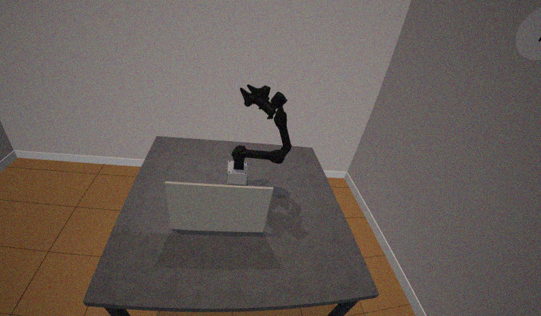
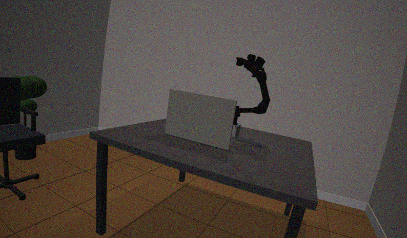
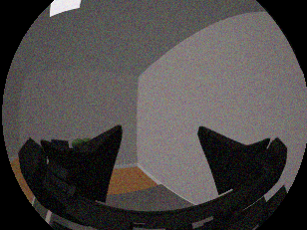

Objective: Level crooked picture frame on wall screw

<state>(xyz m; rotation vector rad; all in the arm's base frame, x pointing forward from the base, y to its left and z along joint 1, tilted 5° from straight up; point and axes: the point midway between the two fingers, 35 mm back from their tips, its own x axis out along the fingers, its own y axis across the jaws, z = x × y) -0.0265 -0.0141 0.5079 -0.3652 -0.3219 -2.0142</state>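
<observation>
Showing a slim black arm (image 1: 283,131) (image 2: 263,88) with knobbly joints, around the centre of the top view. Displaying a pale grey, boxy base (image 1: 242,179) (image 2: 237,132) dotted with dark screws beneath. Tapering into black, pointed, wedge-shaped fingers (image 1: 245,97) (image 2: 239,61), low in the wrist view.

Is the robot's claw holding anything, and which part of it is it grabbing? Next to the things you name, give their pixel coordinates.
Nothing is held. The claw (image 1: 244,86) (image 2: 237,60) (image 3: 161,130) is open, with only air between its fingers.

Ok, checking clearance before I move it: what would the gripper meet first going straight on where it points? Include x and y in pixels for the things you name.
Probably the pale wall (image 1: 107,78) (image 2: 169,53) (image 3: 171,106), near the room corner (image 1: 1,122) (image 2: 104,59) (image 3: 138,114); nothing shows between, though depth is unclear.
</observation>
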